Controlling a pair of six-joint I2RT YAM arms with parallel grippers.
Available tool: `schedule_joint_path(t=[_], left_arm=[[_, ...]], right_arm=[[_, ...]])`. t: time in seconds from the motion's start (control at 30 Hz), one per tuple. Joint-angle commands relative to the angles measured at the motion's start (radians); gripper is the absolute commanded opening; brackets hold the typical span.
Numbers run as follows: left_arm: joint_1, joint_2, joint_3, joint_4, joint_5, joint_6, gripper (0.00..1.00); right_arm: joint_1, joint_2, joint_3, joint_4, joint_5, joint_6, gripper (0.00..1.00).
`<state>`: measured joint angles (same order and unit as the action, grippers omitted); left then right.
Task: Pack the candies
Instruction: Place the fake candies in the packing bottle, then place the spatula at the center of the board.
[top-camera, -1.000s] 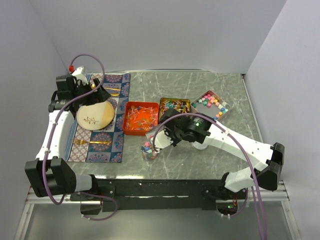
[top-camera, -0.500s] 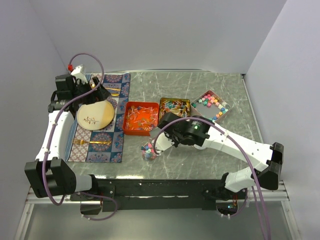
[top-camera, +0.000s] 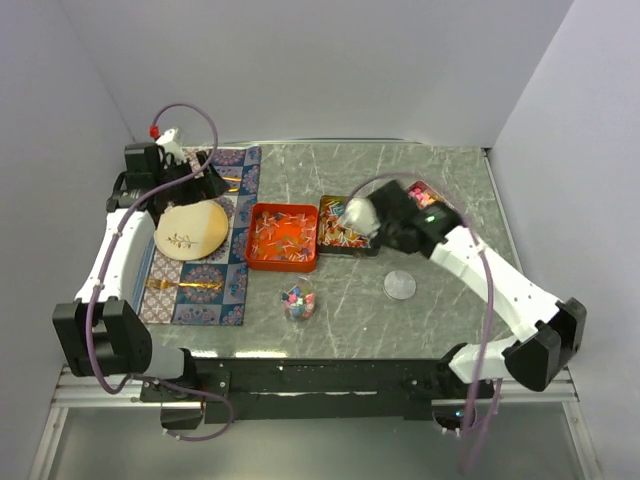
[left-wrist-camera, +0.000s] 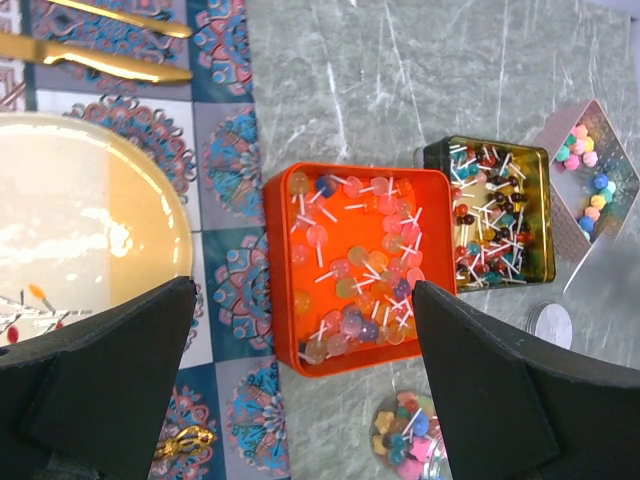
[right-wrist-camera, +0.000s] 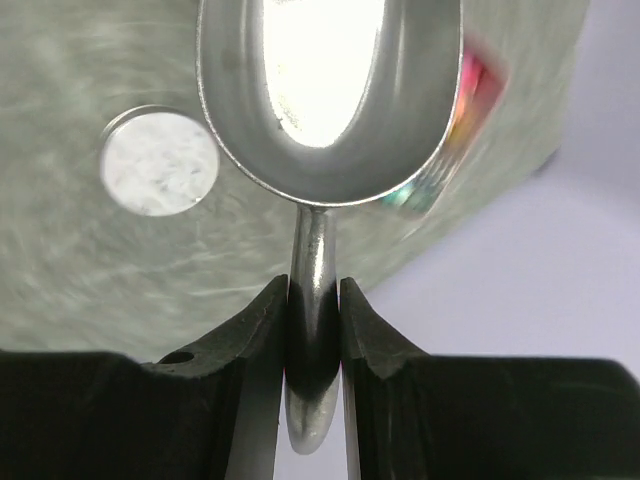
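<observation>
Over the table (top-camera: 440, 180), right gripper (right-wrist-camera: 315, 300), pinching a seemingly empty scoop (right-wrist-camera: 330, 100), should set it down on bare table; left gripper (left-wrist-camera: 305, 288) gapes empty.

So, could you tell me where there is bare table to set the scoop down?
Bare table runs behind the orange tin and dark tin; more lies between the jar and the lid. The tins and placemat are crowded.

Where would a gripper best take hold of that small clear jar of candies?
Probably across the small clear jar at its round outer wall, fingers on opposite sides, coming straight down. It stands upright, mouth open, candies inside, bare table around it, so an outside pinch should spill nothing.
</observation>
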<state>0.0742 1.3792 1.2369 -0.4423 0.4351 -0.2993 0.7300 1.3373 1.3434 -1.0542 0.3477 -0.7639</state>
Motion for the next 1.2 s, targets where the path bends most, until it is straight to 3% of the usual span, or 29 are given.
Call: schedule_joint_path(t=[0.0, 0.17, 0.27, 0.43, 0.63, 0.83, 0.93, 1.07, 1.17], left_arm=[[-0.065, 0.032, 0.110, -0.032, -0.039, 0.031, 0.96], [-0.169, 0.058, 0.156, -0.059, -0.097, 0.146, 0.96], [-0.208, 0.089, 0.196, -0.110, -0.093, 0.222, 0.96], [-0.217, 0.147, 0.231, -0.167, -0.099, 0.256, 0.96], [-0.217, 0.144, 0.182, -0.142, -0.070, 0.281, 0.97], [-0.270, 0.162, 0.161, -0.295, 0.057, 0.377, 0.97], [-0.312, 0.139, 0.119, -0.335, 0.085, 0.407, 0.96], [-0.350, 0.116, 0.040, -0.323, 0.061, 0.423, 0.97], [-0.353, 0.121, 0.036, -0.306, 0.050, 0.411, 0.97]], right_arm=[[-0.236, -0.141, -0.078, 0.143, -0.069, 0.351, 0.00], [-0.540, -0.297, -0.252, 0.253, -0.145, 0.555, 0.00], [-0.634, -0.360, -0.379, 0.353, -0.116, 0.610, 0.00], [-0.791, -0.293, -0.451, 0.419, -0.157, 0.713, 0.00], [-0.869, -0.132, -0.507, 0.584, -0.151, 0.640, 0.00], [-0.934, -0.015, -0.648, 0.755, -0.161, 0.531, 0.00], [-0.946, 0.028, -0.674, 0.781, -0.185, 0.486, 0.17], [-0.948, 0.057, -0.662, 0.766, -0.216, 0.450, 0.55], [-0.948, 0.046, -0.604, 0.665, -0.231, 0.420, 0.65]])
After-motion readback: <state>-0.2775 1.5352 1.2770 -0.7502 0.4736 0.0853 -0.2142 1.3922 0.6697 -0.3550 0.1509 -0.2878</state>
